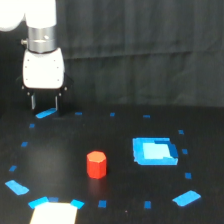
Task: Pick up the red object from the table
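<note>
The red object (96, 164) is a small red-orange faceted prism standing upright on the black table (125, 195), a little left of centre in the exterior view. My gripper (45, 103) hangs from a white body at the upper left, well behind and to the left of the red object and apart from it. Its two dark fingers (33, 102) point down with a gap between them and nothing held. The tips hover just above a blue tape mark (46, 114).
A blue rectangular tray-like piece (154, 151) lies to the right of the red object. Small blue tape marks dot the table, with larger blue pieces at the front left (16, 187) and front right (186, 198). A white patch (54, 213) sits at the front edge. A dark curtain hangs behind.
</note>
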{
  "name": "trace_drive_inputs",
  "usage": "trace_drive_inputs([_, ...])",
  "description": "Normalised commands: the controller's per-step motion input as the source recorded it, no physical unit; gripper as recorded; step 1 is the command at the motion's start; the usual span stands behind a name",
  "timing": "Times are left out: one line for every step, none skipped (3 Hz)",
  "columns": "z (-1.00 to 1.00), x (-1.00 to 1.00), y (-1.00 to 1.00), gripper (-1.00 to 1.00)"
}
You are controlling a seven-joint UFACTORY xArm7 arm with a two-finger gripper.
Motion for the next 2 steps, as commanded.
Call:
trace_drive_inputs([-0.38,0.91,-1.00,0.96])
trace_drive_inputs([-0.26,0.81,-1.00,1.00])
